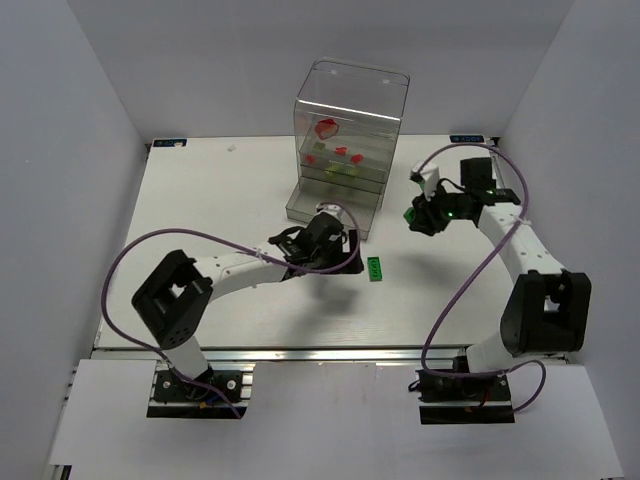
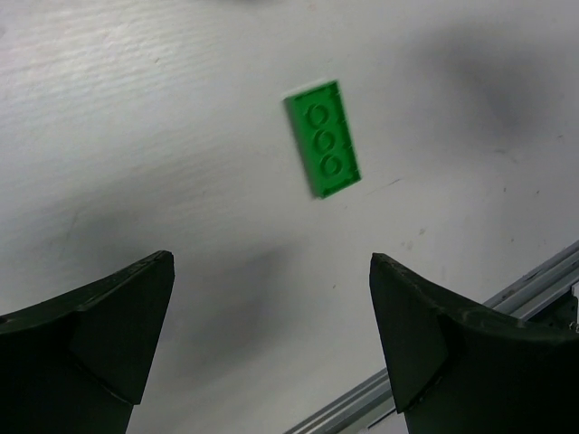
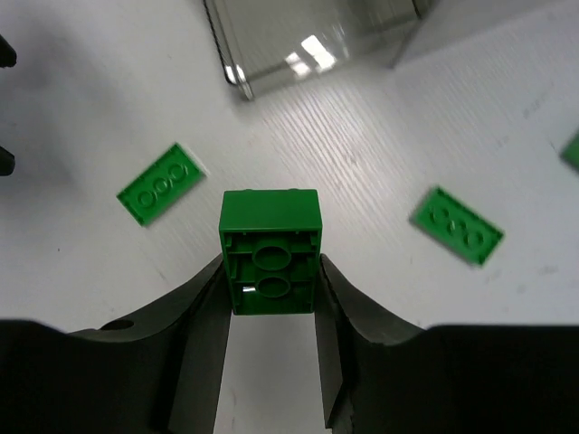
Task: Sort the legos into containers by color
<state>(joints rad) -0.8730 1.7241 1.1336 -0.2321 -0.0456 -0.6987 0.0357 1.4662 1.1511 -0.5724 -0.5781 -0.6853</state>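
My right gripper (image 3: 271, 271) is shut on a dark green brick (image 3: 270, 249), held above the table right of the container; in the top view the gripper (image 1: 422, 218) shows the brick (image 1: 412, 213) at its tip. My left gripper (image 2: 271, 262) is open and empty, low over the table, with a flat green lego (image 2: 323, 138) lying ahead of it. In the top view this gripper (image 1: 338, 252) is just left of that lego (image 1: 375, 268). The clear drawer container (image 1: 350, 130) holds a rounded red piece (image 1: 327, 127), red bricks and yellow-green bricks on separate shelves.
The right wrist view shows two flat green legos on the table, one on the left (image 3: 161, 183) and one on the right (image 3: 457, 224), a green scrap at the right edge (image 3: 572, 149), and the container's base (image 3: 298, 45). The table's metal front rail (image 2: 434, 357) is near the left gripper.
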